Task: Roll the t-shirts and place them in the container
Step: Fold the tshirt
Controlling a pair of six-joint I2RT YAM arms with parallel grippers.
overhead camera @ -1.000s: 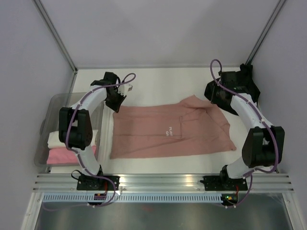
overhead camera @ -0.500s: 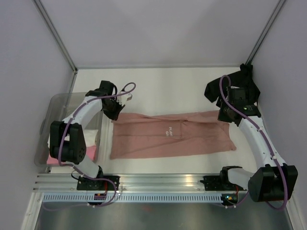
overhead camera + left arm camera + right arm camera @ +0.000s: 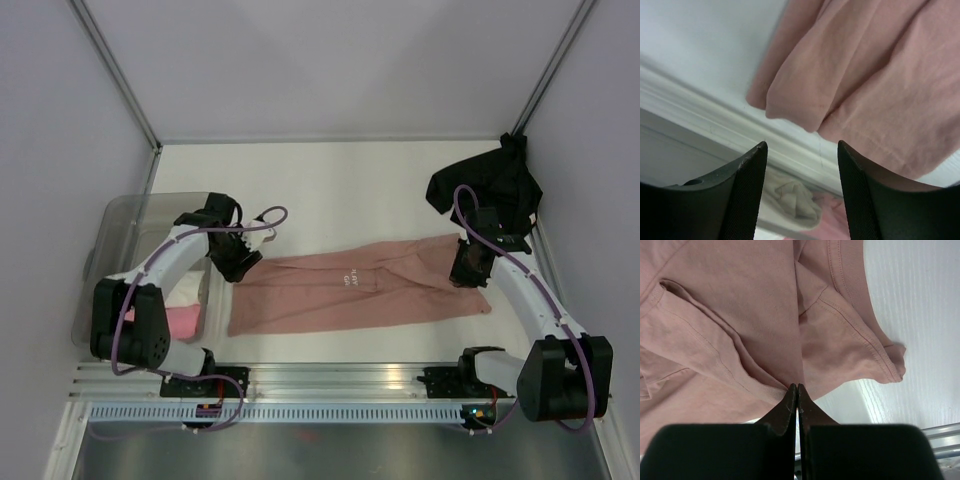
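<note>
The salmon-pink t-shirt (image 3: 350, 292) lies folded lengthwise into a long band across the table, its small white print facing up. My left gripper (image 3: 240, 262) hovers over the band's left end. In the left wrist view that gripper (image 3: 802, 150) is open with nothing between its fingers, and the shirt's hem (image 3: 790, 112) lies just beyond them. My right gripper (image 3: 470, 268) is at the collar end. The right wrist view shows it (image 3: 797, 386) shut on a pinched fold of the shirt (image 3: 740, 315). A black t-shirt (image 3: 495, 185) lies crumpled at the back right.
A translucent grey bin (image 3: 112, 225) stands at the left edge. It holds a bright pink roll (image 3: 185, 320), and a cream roll (image 3: 790, 197) shows through the bin wall (image 3: 715, 125). Metal rails (image 3: 340, 380) run along the near edge. Walls close in on the sides.
Both arms pulled the shirt's far edge toward the near side, folding it into a narrower band. The left gripper opened and let go of the hem; the right stayed shut.
</note>
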